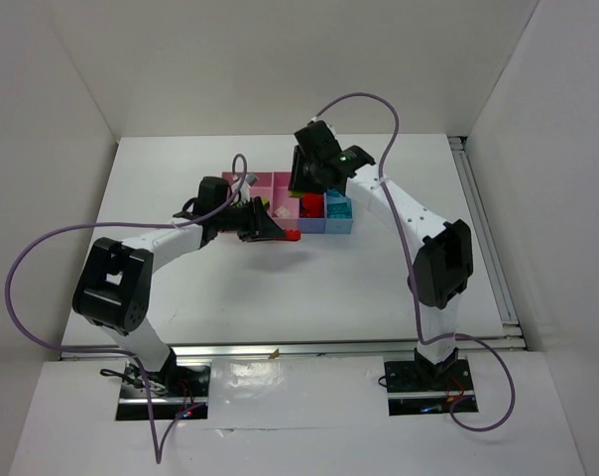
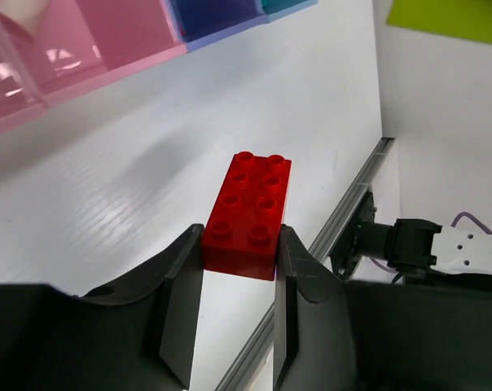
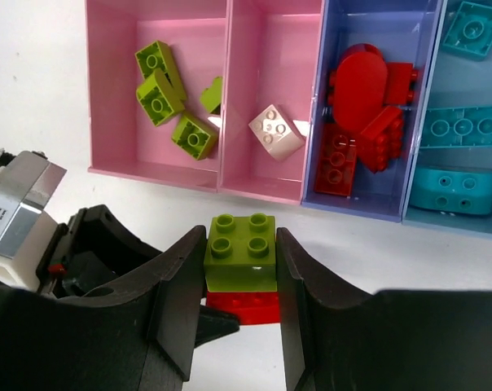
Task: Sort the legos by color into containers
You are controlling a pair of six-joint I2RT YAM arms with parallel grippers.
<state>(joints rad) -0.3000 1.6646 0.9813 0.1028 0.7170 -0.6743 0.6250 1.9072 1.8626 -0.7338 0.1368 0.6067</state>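
Observation:
My left gripper (image 2: 239,244) is shut on a red lego (image 2: 250,216), held well above the table in front of the containers (image 1: 265,181). Over it, my right gripper (image 3: 242,252) is shut on a yellow-green lego (image 3: 242,244); the red lego (image 3: 246,305) shows right below. In the right wrist view the left pink bin (image 3: 116,122) holds several yellow-green legos (image 3: 160,85). The second pink bin (image 3: 270,57) holds one whitish lego (image 3: 276,132). Red legos (image 3: 360,90) lie in the dark blue bin (image 3: 352,28), teal ones (image 3: 462,126) in the light blue bin (image 3: 466,85).
In the top view the left gripper (image 1: 280,234) and right gripper (image 1: 314,193) are close together, the left at the tray's near edge and the right over its middle. A metal rail (image 2: 344,212) runs along the table's right edge. White walls enclose the table on three sides.

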